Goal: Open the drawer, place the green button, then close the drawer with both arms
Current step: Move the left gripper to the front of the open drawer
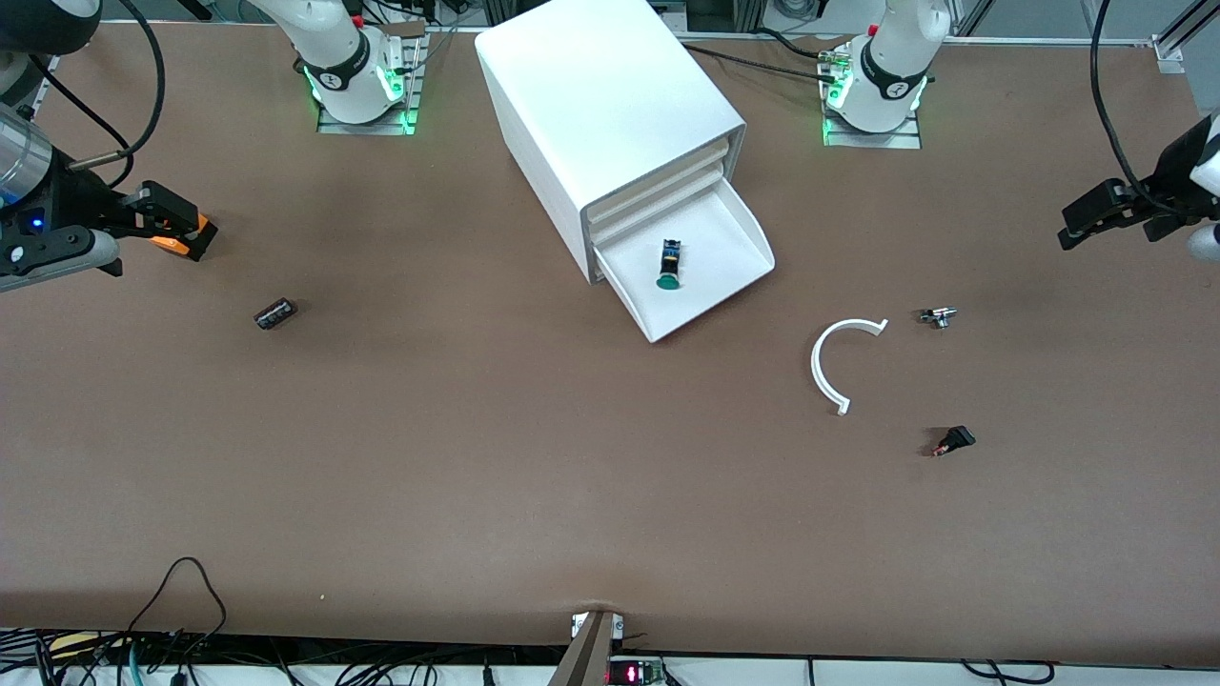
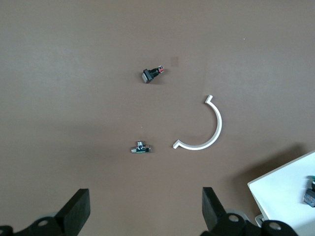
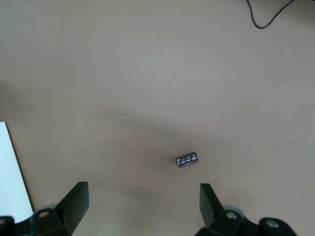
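The white cabinet [image 1: 591,86] stands mid-table near the arms' bases. Its lowest drawer [image 1: 720,243] is pulled out. The button [image 1: 669,266] lies inside on the drawer floor, its green cap toward the front camera. In the left wrist view a corner of the drawer [image 2: 283,196] and the button [image 2: 310,194] show at the frame's edge. My left gripper [image 1: 1075,224] hangs open and empty above the table at the left arm's end, with wide-spread fingers [image 2: 78,209]. My right gripper [image 1: 191,229] hangs open and empty at the right arm's end, its fingers [image 3: 209,204] far apart.
A small black cylinder [image 1: 275,313] [image 3: 187,159] lies on the table toward the right arm's end. A white curved strip [image 1: 837,362] [image 2: 204,130], a small metal part [image 1: 938,316] [image 2: 141,147] and a black switch [image 1: 956,440] [image 2: 151,73] lie toward the left arm's end.
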Tool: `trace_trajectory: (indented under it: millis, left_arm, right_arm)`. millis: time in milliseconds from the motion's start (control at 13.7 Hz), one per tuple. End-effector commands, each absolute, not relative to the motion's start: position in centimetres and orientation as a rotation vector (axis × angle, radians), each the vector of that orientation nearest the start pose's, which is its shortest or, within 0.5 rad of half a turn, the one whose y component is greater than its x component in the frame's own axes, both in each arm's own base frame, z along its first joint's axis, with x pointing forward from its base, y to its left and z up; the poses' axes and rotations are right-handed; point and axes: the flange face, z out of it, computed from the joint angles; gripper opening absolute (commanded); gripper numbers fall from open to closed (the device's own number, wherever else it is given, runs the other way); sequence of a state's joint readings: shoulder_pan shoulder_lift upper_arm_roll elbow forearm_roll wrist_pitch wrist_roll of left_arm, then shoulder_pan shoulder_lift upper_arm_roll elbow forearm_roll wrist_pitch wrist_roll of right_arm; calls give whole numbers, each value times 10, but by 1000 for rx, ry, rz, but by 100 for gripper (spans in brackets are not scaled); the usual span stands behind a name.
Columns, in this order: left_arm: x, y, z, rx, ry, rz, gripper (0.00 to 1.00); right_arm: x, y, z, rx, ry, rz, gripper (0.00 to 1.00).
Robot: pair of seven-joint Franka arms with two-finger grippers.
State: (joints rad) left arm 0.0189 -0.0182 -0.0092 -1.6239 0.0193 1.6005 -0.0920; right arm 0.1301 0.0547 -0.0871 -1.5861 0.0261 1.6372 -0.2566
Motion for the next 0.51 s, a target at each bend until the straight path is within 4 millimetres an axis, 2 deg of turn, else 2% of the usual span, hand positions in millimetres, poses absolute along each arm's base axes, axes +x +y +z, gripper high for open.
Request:
trace_trajectory:
  millis: [0, 146, 291, 437]
  left_arm:
    - [571, -24, 580, -3134, -206, 14, 100]
    - [586, -62, 546, -3150, -327, 43, 100]
    - [597, -102, 501, -3142, -437, 38, 100]
    - [597, -141, 453, -3136, -534, 8, 100]
  right_arm:
    - [574, 28, 597, -3085, -463, 8, 100]
    - [574, 28, 598, -3086, -463, 4, 100]
    - [575, 29, 599, -3085, -463, 1, 100]
    - [575, 29, 599, -3085, -463, 1, 100]
